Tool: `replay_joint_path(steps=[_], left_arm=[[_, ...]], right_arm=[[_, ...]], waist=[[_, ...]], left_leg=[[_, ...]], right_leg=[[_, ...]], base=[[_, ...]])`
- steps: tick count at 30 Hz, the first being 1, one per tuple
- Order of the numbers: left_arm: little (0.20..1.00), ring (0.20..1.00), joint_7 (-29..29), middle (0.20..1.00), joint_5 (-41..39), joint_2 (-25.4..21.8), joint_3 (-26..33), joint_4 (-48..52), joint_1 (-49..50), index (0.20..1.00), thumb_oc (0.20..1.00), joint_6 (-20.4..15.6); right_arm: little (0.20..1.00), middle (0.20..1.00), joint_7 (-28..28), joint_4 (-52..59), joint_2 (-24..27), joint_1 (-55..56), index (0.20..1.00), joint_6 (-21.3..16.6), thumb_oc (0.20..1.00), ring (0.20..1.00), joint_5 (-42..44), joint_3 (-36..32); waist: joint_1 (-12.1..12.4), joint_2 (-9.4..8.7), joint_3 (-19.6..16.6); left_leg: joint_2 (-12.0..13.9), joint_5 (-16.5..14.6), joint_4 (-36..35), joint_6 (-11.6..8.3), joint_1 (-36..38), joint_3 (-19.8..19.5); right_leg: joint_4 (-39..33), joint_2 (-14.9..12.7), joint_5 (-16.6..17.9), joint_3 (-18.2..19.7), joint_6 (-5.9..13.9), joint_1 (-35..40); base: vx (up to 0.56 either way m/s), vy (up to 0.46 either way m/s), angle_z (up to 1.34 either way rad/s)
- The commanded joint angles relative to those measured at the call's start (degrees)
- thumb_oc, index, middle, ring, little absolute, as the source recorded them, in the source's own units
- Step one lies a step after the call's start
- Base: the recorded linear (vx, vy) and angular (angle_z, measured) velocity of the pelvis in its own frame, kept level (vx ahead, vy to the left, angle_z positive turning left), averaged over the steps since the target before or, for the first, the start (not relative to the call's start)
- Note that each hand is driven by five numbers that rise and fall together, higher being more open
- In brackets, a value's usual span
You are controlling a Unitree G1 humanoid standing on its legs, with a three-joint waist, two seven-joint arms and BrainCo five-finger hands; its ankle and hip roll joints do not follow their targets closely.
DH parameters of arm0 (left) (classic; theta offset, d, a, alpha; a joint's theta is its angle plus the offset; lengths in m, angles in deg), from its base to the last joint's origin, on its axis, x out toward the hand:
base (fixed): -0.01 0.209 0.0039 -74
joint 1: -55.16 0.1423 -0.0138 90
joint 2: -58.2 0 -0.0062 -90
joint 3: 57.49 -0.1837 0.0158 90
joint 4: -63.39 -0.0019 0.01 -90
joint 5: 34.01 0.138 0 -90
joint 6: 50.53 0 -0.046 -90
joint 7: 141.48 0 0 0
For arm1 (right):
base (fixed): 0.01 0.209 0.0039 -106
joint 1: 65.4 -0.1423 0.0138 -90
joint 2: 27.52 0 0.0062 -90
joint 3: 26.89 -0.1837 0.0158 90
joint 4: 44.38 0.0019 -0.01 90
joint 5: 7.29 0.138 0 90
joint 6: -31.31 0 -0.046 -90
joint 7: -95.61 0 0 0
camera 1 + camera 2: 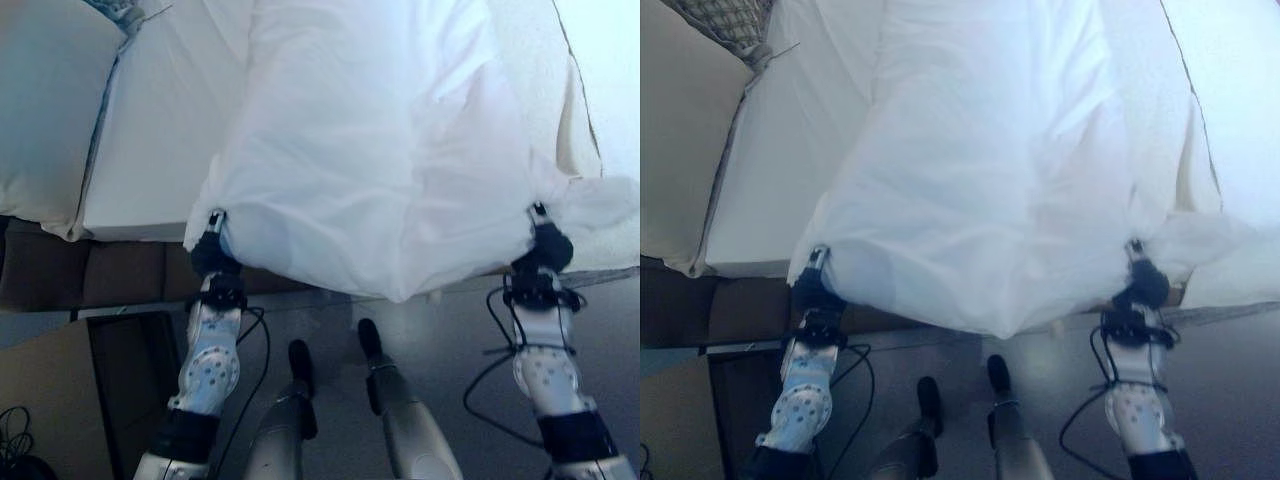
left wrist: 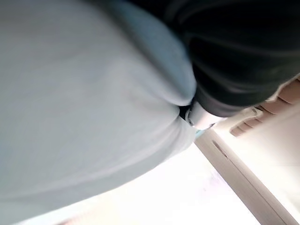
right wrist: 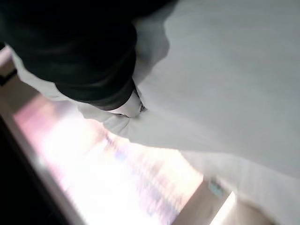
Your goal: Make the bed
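Observation:
A white sheet [image 1: 380, 150] lies down the length of the bed and its near hem hangs over the foot edge. My left hand [image 1: 212, 255] is at the sheet's near left corner, where the cloth puckers to a point into the hand. My right hand [image 1: 547, 248] holds the near right corner the same way. In the left wrist view the dark cover [image 2: 234, 56] presses into the sheet [image 2: 84, 103], with one silver finger [image 2: 204, 117] tucked against it. The right wrist view shows the same: my right hand [image 3: 79, 51] is closed into bunched cloth [image 3: 225, 84].
The bare mattress [image 1: 150, 130] shows left of the sheet. A large pale pillow [image 1: 45, 110] leans at the far left, with a patterned cushion [image 1: 725, 18] behind it. The brown bed frame [image 1: 110, 272] runs below the mattress. A cardboard box [image 1: 40, 390] stands on the floor at lower left.

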Motion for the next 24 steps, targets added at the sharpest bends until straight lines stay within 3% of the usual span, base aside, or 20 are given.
replay_joint_path(steps=[1, 4, 5, 9, 10, 17, 21, 24], left_arm=[[0.200, 0.200, -5.17, 0.200, 4.61, -3.59, 5.88, -1.12, 6.80, 0.200, 0.200, -3.37], [0.200, 0.200, -5.12, 0.200, 2.44, -1.13, 4.90, -6.35, 8.69, 0.200, 0.200, -2.70], [0.200, 0.200, -4.30, 0.200, 5.88, 0.41, 4.76, -17.37, 8.71, 0.200, 0.200, -1.61], [0.200, 0.200, -4.13, 0.200, 6.14, 3.14, 4.42, -26.80, 7.75, 0.200, 0.200, -1.57], [0.200, 0.200, -4.05, 0.200, 6.73, 5.20, 5.11, -35.18, 6.95, 0.200, 0.200, -1.04], [0.200, 0.200, -4.25, 0.200, 21.01, 4.76, 5.95, -52.83, 5.36, 0.200, 0.200, 0.46], [0.200, 0.200, -2.83, 0.200, 22.60, 5.17, 9.55, -63.85, 4.78, 0.200, 0.200, 0.73], [0.200, 0.200, -2.50, 0.200, 22.96, 5.58, 10.04, -65.27, 5.07, 0.200, 0.200, 0.38]], right_arm=[[0.200, 0.200, 6.64, -5.28, -4.31, 6.58, 0.200, -0.88, 0.200, 0.200, -0.33, -4.13], [0.200, 0.200, 8.02, -13.80, -6.14, 8.20, 0.200, 1.12, 0.200, 0.200, 2.20, -3.61], [0.200, 0.200, 9.08, -28.81, -7.65, 7.79, 0.200, 3.12, 0.200, 0.200, 1.09, -3.16], [0.200, 0.200, 9.91, -40.30, -8.74, 5.72, 0.200, 3.68, 0.200, 0.200, -0.90, -2.95], [0.200, 0.200, 9.91, -48.63, -9.36, 4.16, 0.200, 4.13, 0.200, 0.200, -0.98, -3.70], [0.200, 0.200, 10.64, -65.73, -8.68, 1.59, 0.200, 6.48, 0.200, 0.200, -5.46, -5.32], [0.200, 0.200, 10.16, -72.26, -9.11, 1.30, 0.200, 7.60, 0.200, 0.200, -6.14, -6.09], [0.200, 0.200, 10.16, -73.74, -9.37, 1.60, 0.200, 7.86, 0.200, 0.200, -6.79, -6.30]], waist=[[1.91, -2.89, -3.41], [2.06, -2.91, -3.26], [2.17, -2.97, -2.62], [2.54, -2.87, -2.62], [2.83, -2.58, -2.70], [3.44, -1.94, -3.47], [3.51, -1.77, -3.91], [3.55, -1.73, -4.05]], left_leg=[[-0.88, -0.83, 1.04, -1.71, 0.19, 0.07], [-0.81, -0.20, 0.53, -1.76, 0.02, 0.25], [-0.63, -0.04, 0.49, -1.82, 0.15, 0.12], [-0.71, 0.43, -0.29, -1.79, 0.30, -0.01], [-0.78, 0.67, -1.53, -1.84, 1.24, -0.16], [-0.70, 1.30, -2.63, -1.96, 1.93, -0.42], [-0.55, 0.76, -2.13, -1.79, 2.66, -0.58], [-0.55, 0.45, -1.92, -1.69, 2.88, -0.46]], right_leg=[[-6.46, -2.97, 2.74, 0.92, 6.48, 3.22], [-7.28, -3.29, 3.24, 0.68, 6.55, 3.41], [-7.65, -3.48, 3.49, 0.40, 6.53, 4.04], [-8.05, -3.69, 3.89, 0.28, 6.50, 4.28], [-8.84, -3.85, 3.99, 0.02, 6.56, 5.07], [-10.06, -4.56, 4.41, -0.74, 6.62, 6.14], [-9.68, -4.57, 3.90, -0.98, 6.40, 6.87], [-9.32, -4.61, 3.70, -1.02, 6.51, 7.01]], base=[[0.00, 0.000, 0.00], [-0.01, -0.005, 0.00], [-0.04, -0.022, 0.00], [-0.02, -0.012, 0.09], [0.00, 0.000, 0.00], [0.01, -0.003, 0.02], [0.03, 0.001, 0.10], [0.02, 0.006, -0.05]])
